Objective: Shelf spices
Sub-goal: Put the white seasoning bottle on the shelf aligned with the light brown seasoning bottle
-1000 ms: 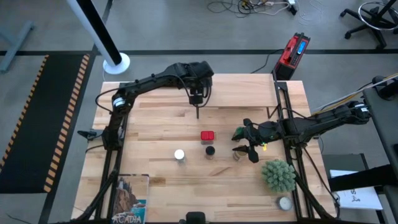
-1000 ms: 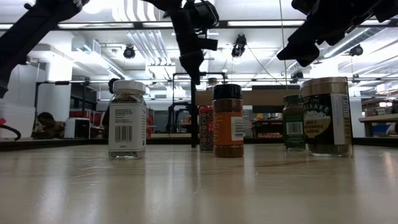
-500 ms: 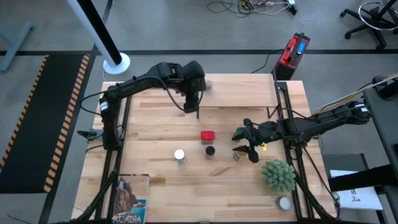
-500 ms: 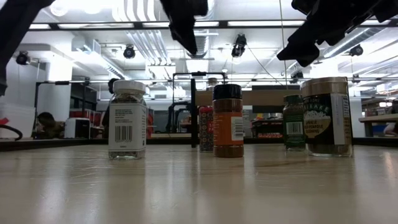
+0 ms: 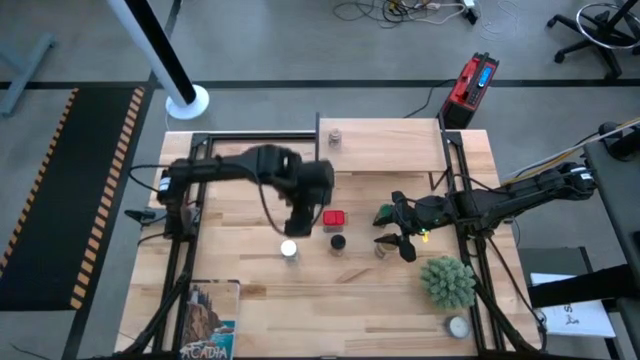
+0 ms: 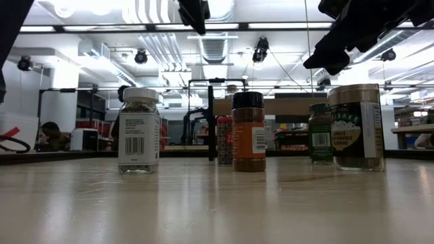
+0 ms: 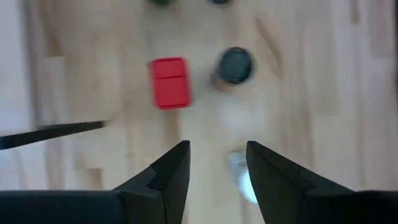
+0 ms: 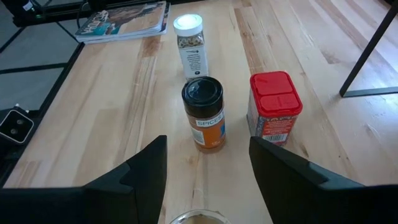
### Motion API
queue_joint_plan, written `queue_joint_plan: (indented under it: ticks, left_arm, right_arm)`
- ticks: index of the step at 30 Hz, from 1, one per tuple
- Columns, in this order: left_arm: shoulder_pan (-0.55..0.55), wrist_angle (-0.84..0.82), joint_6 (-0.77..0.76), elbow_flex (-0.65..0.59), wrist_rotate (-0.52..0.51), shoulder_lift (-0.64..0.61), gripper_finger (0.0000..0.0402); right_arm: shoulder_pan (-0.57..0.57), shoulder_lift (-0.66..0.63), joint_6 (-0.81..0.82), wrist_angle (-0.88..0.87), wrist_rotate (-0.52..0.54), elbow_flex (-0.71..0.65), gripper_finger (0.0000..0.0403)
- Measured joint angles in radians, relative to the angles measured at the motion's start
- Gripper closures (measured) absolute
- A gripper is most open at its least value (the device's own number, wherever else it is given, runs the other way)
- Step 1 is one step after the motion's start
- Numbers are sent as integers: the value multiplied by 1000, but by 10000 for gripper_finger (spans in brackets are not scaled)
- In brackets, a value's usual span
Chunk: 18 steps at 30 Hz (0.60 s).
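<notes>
On the table stand a white-lidded jar [image 5: 288, 249], a red square tin [image 5: 334, 218] and a black-lidded jar [image 5: 338, 242]. My left gripper [image 5: 298, 222] hovers open above them; its wrist view shows the red tin [image 7: 170, 82], the black lid [image 7: 235, 65] and the white lid [image 7: 239, 177] below. My right gripper [image 5: 390, 228] is open, raised over a jar [image 8: 193, 218] whose lid shows between its fingers. A green-lidded jar [image 6: 320, 132] and a larger jar [image 6: 356, 125] stand below it. One small jar [image 5: 334, 136] stands on the shelf [image 5: 385, 145] at the far edge.
A spiky green plant [image 5: 447, 282] and a flat white round tin [image 5: 458, 326] sit near the right front corner. A magazine [image 5: 210, 320] lies at the front left. The shelf's thin dark side panel [image 8: 367, 56] stands just beyond the red tin.
My left gripper has swung away from the shelf toward the table's near edge and now hangs over the white-lidded jar and the red tin. A small jar shows on the shelf where the gripper stood.
</notes>
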Motion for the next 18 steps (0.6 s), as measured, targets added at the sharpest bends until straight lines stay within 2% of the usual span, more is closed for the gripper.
queue_joint_plan:
  ticks: [6,12,18]
  left_arm:
    - [-122,14,-133,-73,-12,0,256]
    - [-207,13,-227,-225,-52,0,264]
    - [-255,26,-265,-324,-158,-15,258]
  right_arm:
    - [0,0,0,0,0,-1,199]
    - [0,0,0,0,0,-1,199]
    - [0,0,7,1,1,-1,199]
